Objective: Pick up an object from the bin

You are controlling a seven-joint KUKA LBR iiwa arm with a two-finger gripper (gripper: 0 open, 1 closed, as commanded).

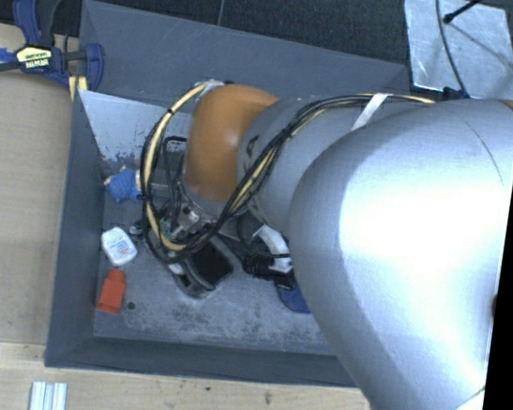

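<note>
Hand (pixel 184 248) down in bin (pixel 79 222) ctr; black flat obj (pixel 210 267) just beside it.

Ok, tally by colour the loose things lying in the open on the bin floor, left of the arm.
Blue: 1, a small blue piece
White: 1, a small white square piece
Red: 1, a red block
Total: 3
Other things lie partly hidden under the arm and are not counted.
</note>
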